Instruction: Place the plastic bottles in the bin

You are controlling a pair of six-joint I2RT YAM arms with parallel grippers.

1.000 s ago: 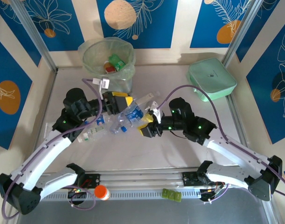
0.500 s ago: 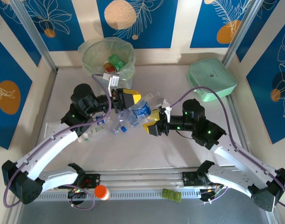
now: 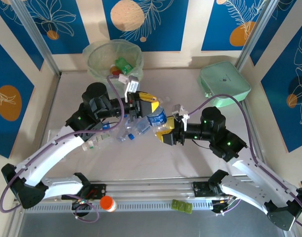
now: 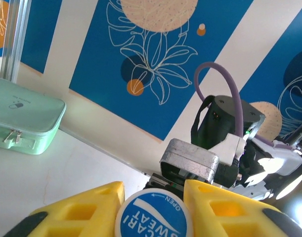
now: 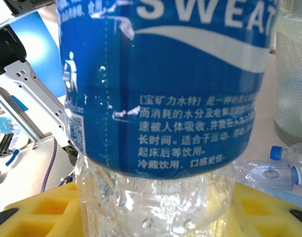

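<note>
One clear plastic bottle (image 3: 156,119) with a blue label hangs above the table between both arms. My left gripper (image 3: 151,104) is shut on its blue-and-white cap (image 4: 154,217), which sits between the yellow fingers (image 4: 81,212). Shut on the crumpled clear base (image 5: 155,197) of this bottle is my right gripper (image 3: 165,131), and the blue label (image 5: 160,84) looms close above it. The pale-green bin (image 3: 115,59) stands at the back left with a green bottle (image 3: 123,64) and a red one (image 3: 115,72) inside. Several loose clear bottles (image 3: 127,131) lie on the table under my left arm.
The flat mint-green case (image 3: 225,84) lies at the back right, also seen in the left wrist view as the case (image 4: 22,123). An orange-capped item (image 3: 107,203) and a small green item (image 3: 181,206) rest on the front rail. The bin's wall (image 5: 291,74) and two blue-capped bottles (image 5: 284,173) lie left of my right gripper.
Both grippers, with the blue-labelled bottle between them, have moved to the right and slightly toward the back. The loose bottles on the table have stayed put.
</note>
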